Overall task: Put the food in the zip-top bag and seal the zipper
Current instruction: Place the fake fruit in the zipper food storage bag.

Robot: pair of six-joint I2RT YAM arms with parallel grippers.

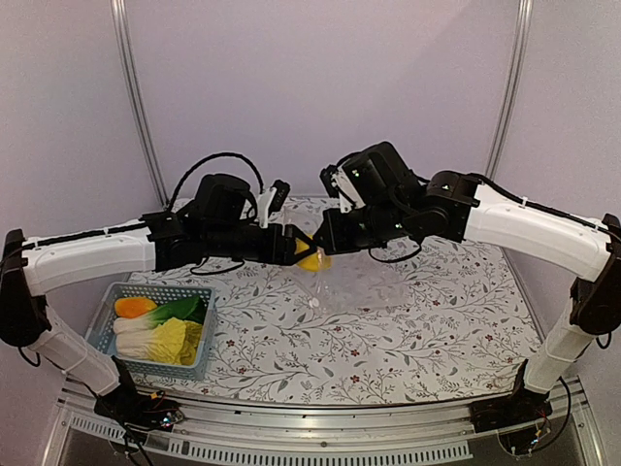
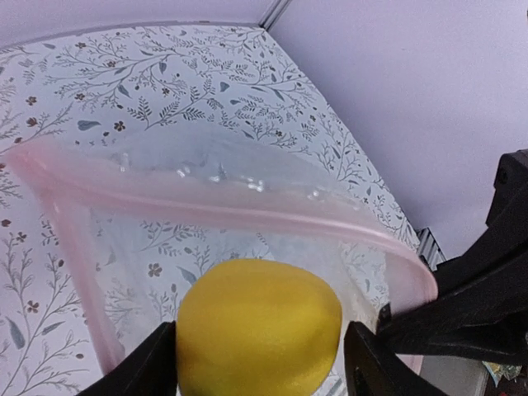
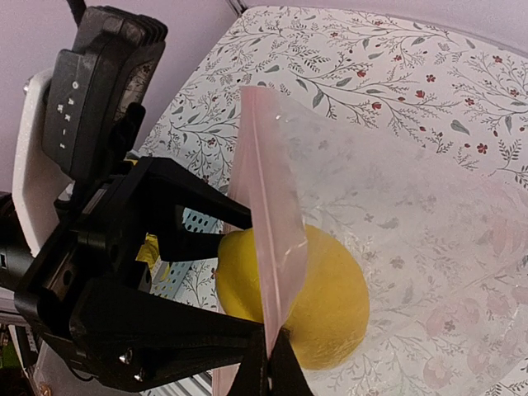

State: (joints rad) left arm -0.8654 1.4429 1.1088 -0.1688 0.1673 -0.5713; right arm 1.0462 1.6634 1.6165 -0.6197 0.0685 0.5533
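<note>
My left gripper (image 2: pixel 260 355) is shut on the round yellow fruit (image 2: pixel 258 326) and holds it at the open mouth of the clear zip-top bag (image 2: pixel 206 190), above the table middle (image 1: pixel 312 258). The pink-tinted zipper strip (image 2: pixel 247 216) arcs just beyond the fruit. My right gripper (image 3: pixel 276 367) is shut on the bag's mouth edge (image 3: pixel 268 239) and holds the bag up; the fruit (image 3: pixel 318 301) shows partly behind the plastic. The bag (image 1: pixel 325 286) hangs below both grippers. The orange fruit (image 1: pixel 134 307), bok choy (image 1: pixel 179 311) and napa cabbage (image 1: pixel 160 340) lie in the basket.
The light-blue slotted basket (image 1: pixel 109 309) stands at the front left of the floral tablecloth (image 1: pixel 408 320). Both arms meet over the table's middle. Purple walls close the back and sides.
</note>
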